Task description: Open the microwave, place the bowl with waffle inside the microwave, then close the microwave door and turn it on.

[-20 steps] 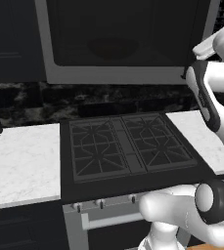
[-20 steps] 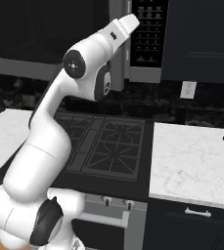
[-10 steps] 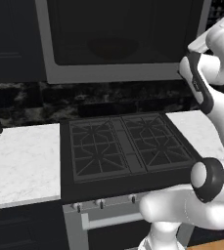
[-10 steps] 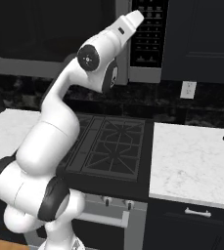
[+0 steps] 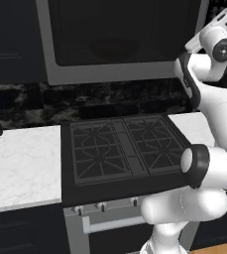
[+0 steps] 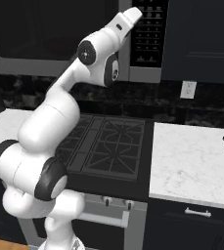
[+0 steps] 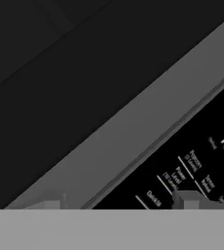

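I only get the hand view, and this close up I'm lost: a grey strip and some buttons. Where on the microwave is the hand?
Observer: In the right base view the gripper is raised at the black button panel, at the right end of the microwave.
Operator: Is the door shut?
Observer: Yes. The left base view shows the microwave door flush with the front.
Operator: What's underneath?
Observer: The black gas stove, with a white counter on either side.
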Controlling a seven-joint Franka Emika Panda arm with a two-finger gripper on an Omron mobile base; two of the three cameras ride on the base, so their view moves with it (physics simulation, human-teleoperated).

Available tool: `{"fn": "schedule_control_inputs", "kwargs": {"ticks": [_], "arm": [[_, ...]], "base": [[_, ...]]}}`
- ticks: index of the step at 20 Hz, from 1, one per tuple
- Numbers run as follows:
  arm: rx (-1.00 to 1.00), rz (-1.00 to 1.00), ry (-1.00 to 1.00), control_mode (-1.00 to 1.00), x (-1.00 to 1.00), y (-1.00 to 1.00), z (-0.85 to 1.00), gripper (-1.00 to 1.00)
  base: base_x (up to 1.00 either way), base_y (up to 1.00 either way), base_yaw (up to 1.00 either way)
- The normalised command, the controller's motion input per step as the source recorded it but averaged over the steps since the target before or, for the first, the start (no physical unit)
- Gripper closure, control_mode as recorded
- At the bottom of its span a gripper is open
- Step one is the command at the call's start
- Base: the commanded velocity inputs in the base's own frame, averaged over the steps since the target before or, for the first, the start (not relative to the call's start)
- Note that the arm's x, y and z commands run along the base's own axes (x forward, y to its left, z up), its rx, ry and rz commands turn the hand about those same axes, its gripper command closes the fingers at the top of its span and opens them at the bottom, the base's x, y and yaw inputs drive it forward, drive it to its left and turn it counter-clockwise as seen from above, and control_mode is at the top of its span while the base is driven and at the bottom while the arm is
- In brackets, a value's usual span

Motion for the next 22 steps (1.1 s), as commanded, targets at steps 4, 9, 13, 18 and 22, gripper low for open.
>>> {"fn": "schedule_control_inputs", "kwargs": {"ticks": [4, 9, 13, 18, 22], "arm": [[0.01, 0.0, 0.03, -1.0, 0.81, 0.0, 0.09, -1.0], [0.09, 0.05, 0.01, -1.0, -0.35, -0.23, 0.14, -1.0], [0.13, 0.16, -0.21, -1.0, -1.0, -0.45, 0.0, -1.0], [0.05, 0.3, -0.1, -1.0, -0.87, -0.28, 0.0, -1.0], [0.0, 0.38, 0.04, -1.0, -0.46, -0.27, -0.15, -1.0]], "base": [[0.0, 0.0, 0.0], [0.0, 0.0, 0.0], [0.0, 0.0, 0.0], [0.0, 0.0, 0.0], [0.0, 0.0, 0.0]]}}
